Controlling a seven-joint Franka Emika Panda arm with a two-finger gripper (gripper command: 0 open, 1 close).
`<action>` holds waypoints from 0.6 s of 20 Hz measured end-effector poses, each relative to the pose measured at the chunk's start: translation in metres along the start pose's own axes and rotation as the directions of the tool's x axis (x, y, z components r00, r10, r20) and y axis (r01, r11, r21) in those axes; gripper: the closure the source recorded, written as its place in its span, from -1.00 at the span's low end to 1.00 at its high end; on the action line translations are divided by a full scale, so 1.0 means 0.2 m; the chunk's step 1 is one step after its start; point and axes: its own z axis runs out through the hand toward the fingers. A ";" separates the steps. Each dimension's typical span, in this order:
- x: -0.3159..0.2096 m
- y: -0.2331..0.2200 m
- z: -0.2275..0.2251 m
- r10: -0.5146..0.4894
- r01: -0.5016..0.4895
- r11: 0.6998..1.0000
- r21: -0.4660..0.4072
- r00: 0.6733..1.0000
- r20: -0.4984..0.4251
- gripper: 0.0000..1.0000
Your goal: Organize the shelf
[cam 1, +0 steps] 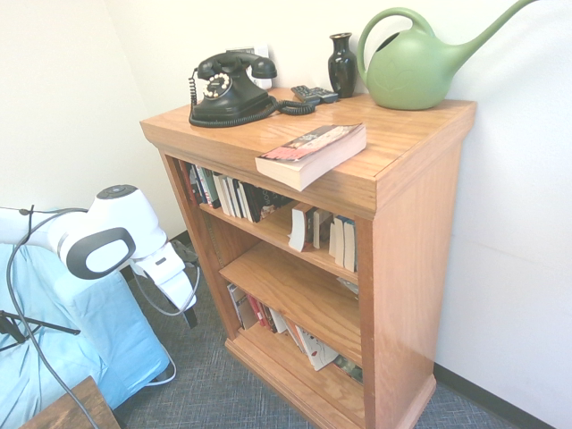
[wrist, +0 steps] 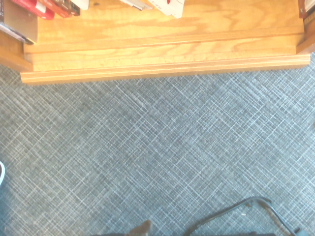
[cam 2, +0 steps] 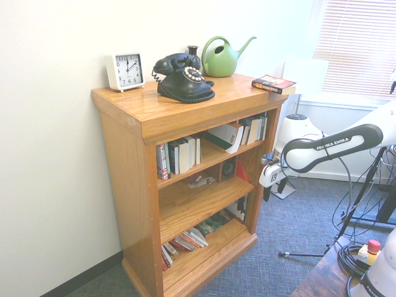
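"While the arm hangs in front of the shelf [cam 1: 407,268], what state is the pincer [cam 2: 274,189] in?" my note-taker asks.

"Wide," I answer. "Two dark fingertips [cam 2: 266,193] standing apart, nothing between them, pointing down. Clear of the wood. Wrist view gives me the bottom ledge, woven carpet [wrist: 147,147] and a black cable [wrist: 231,211]."

"And the shelf itself?"

"Oak-coloured bookcase, upright by the pale wall, three tiers under a thick top. Up top: black rotary telephone [cam 1: 234,94], remotes [cam 1: 315,95] near it, dark vase [cam 1: 341,67], green watering can [cam 1: 413,70] just beside the vase. White square clock [cam 2: 125,71] at the other end, behind the phone. One thick paperback [cam 1: 313,154] lying flat at the front edge, cover up."

"Books inside?"

"Upper tier has a row at each end, some upright, some leaning; one white-covered book [cam 2: 226,136] tilts over. Middle tier: I make out a red item [cam 2: 241,169] and some small pieces [cam 2: 201,180] too indistinct to name. Bottom tier: slumped books [cam 2: 189,240], several leaning well over, near the back. I can't read their titles from here."
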 end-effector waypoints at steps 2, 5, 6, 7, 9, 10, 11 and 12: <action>0.00 0.00 0.00 -0.002 0.002 1.000 -0.002 1.000 -0.001 -1.00; 0.03 0.01 0.01 -0.024 0.024 1.000 -0.017 0.999 -0.034 -1.00; 0.07 0.03 0.02 -0.030 0.029 0.999 -0.021 0.998 -0.060 -1.00; 0.13 0.07 0.02 -0.033 0.031 0.999 -0.028 0.995 -0.090 -1.00; 0.26 0.17 0.02 -0.031 0.024 0.999 -0.049 0.987 -0.156 -1.00; 0.33 0.23 -0.01 -0.037 0.025 0.998 -0.064 0.979 -0.200 -1.00; 0.40 0.30 -0.04 -0.049 0.029 0.996 -0.082 0.967 -0.250 -1.00; 0.45 0.36 -0.09 -0.060 0.031 0.994 -0.100 0.952 -0.299 -1.00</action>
